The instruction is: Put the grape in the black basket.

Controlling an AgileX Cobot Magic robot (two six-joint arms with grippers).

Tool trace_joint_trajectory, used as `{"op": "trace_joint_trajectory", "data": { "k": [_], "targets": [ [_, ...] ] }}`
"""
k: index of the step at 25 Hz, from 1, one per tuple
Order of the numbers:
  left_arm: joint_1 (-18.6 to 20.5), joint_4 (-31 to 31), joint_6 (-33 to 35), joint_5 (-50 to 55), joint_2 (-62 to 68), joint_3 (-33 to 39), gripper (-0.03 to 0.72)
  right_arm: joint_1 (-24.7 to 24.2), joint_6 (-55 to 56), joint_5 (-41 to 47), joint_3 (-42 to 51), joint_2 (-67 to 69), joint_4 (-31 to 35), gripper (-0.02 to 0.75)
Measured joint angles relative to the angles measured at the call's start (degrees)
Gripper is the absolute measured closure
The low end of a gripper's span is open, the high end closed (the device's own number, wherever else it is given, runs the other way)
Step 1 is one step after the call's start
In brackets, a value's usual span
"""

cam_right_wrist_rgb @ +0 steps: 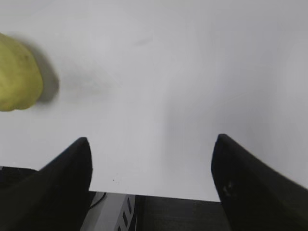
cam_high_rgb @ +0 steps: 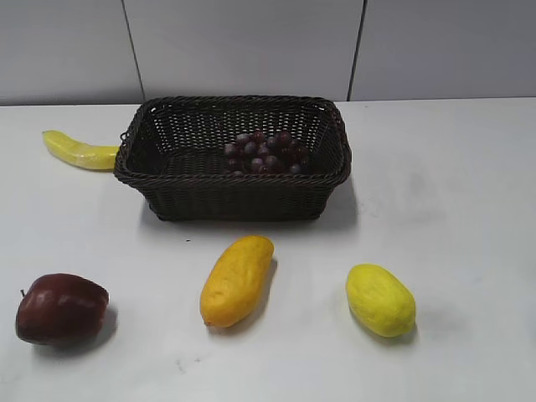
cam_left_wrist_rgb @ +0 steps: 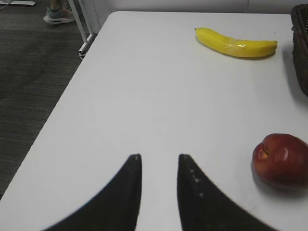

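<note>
The grape [cam_high_rgb: 265,152], a bunch of small dark purple-red grapes, lies inside the black basket [cam_high_rgb: 172,164] toward its right half. The basket stands at the back middle of the white table; its edge shows at the right of the left wrist view [cam_left_wrist_rgb: 301,48]. No gripper shows in the exterior view. My left gripper [cam_left_wrist_rgb: 159,156] hovers over the table's left part with a narrow gap between its fingers and nothing in it. My right gripper [cam_right_wrist_rgb: 151,139] is wide open and empty above the table's front edge.
A yellow banana [cam_high_rgb: 79,151] lies left of the basket, also in the left wrist view [cam_left_wrist_rgb: 236,42]. A dark red apple [cam_high_rgb: 60,307] [cam_left_wrist_rgb: 281,159], an orange-yellow mango [cam_high_rgb: 237,279] and a yellow fruit [cam_high_rgb: 380,299] [cam_right_wrist_rgb: 18,72] lie along the front.
</note>
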Motion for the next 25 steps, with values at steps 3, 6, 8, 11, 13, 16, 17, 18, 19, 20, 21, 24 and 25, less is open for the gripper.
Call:
{"op": "trace_joint_trajectory", "data": {
  "k": [3,6,8,11,13,16,17,18,19,20,21,24,25],
  "targets": [
    [0.00,0.00,0.00,0.00,0.00,0.00,0.460,0.00,0.00,-0.33,3.48,-4.11,0.00,0.153],
    [0.00,0.00,0.00,0.00,0.00,0.00,0.460,0.00,0.00,-0.39,6.92,-8.18,0.00,0.153],
    [0.00,0.00,0.00,0.00,0.00,0.00,0.460,0.00,0.00,-0.43,9.36,-11.17,0.12,0.153],
    [0.00,0.00,0.00,0.00,0.00,0.00,0.460,0.00,0.00,-0.49,12.57,-16.32,0.17,0.153],
    [0.00,0.00,0.00,0.00,0.00,0.00,0.460,0.00,0.00,-0.72,14.52,-20.31,0.22,0.153],
    [0.00,0.00,0.00,0.00,0.00,0.00,0.460,0.00,0.00,-1.31,17.57,-26.23,0.22,0.153],
    [0.00,0.00,0.00,0.00,0.00,0.00,0.460,0.00,0.00,-1.23,18.44,-28.31,0.22,0.153],
    [0.00,0.00,0.00,0.00,0.00,0.00,0.460,0.00,0.00,-0.98,18.87,-30.04,0.22,0.153],
    [0.00,0.00,0.00,0.00,0.00,0.00,0.460,0.00,0.00,-0.93,19.11,-32.09,0.23,0.153],
    [0.00,0.00,0.00,0.00,0.00,0.00,0.460,0.00,0.00,-0.78,19.23,-34.02,0.23,0.153],
    [0.00,0.00,0.00,0.00,0.00,0.00,0.460,0.00,0.00,-0.47,19.36,-35.59,0.28,0.153],
    [0.00,0.00,0.00,0.00,0.00,0.00,0.460,0.00,0.63,0.75,20.31,-40.88,0.33,0.153],
    [0.00,0.00,0.00,0.00,0.00,0.00,0.460,0.00,0.69,1.12,20.47,-42.24,0.33,0.153]
  ]
}}
